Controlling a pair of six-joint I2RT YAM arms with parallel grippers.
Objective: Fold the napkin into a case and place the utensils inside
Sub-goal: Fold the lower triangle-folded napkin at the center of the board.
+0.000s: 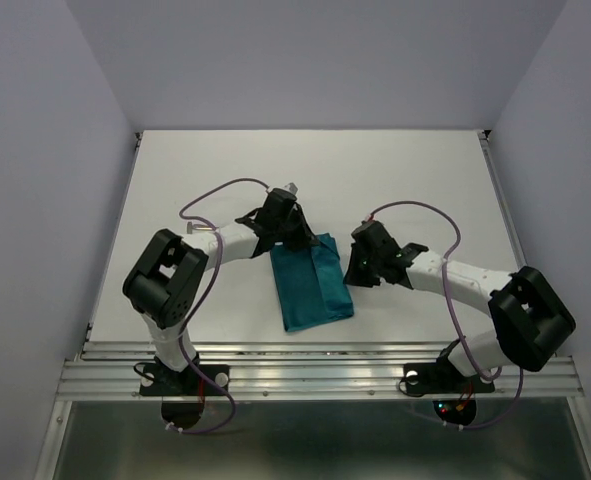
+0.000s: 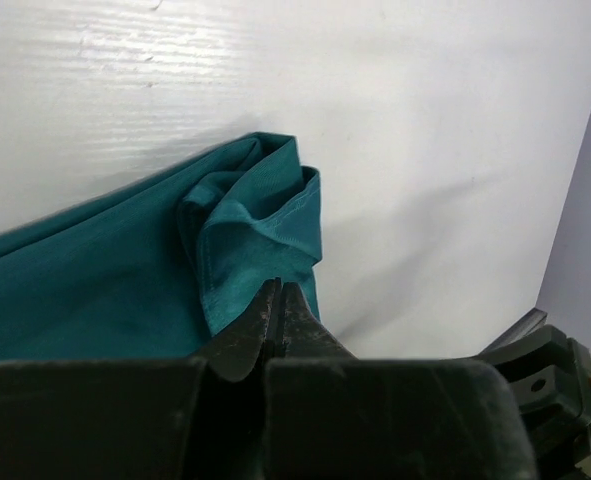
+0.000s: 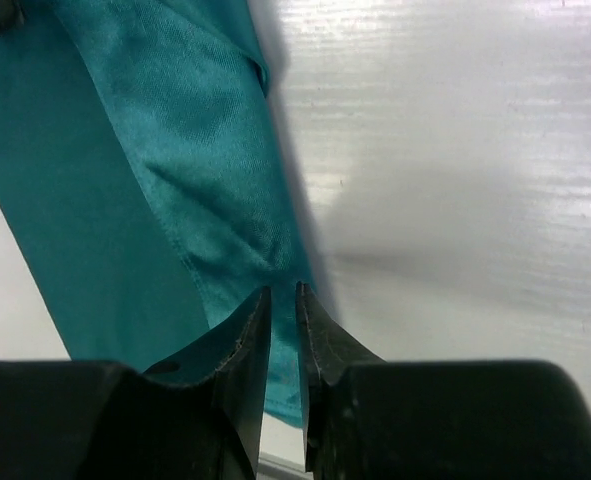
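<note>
With the napkin lying folded on the table, my left gripper clamped on its bunched far corner and my right gripper still part open at its right edge, I should close it, then pull both evenly, keeping the crease straight so the fold comes out narrow.

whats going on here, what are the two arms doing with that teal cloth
Two robot arms are folding a teal napkin on the white table. The left gripper pinches a bunched fold at its far corner; the right gripper is part open at its right edge. It lies folded into a rough rectangle. No utensils show.
</note>
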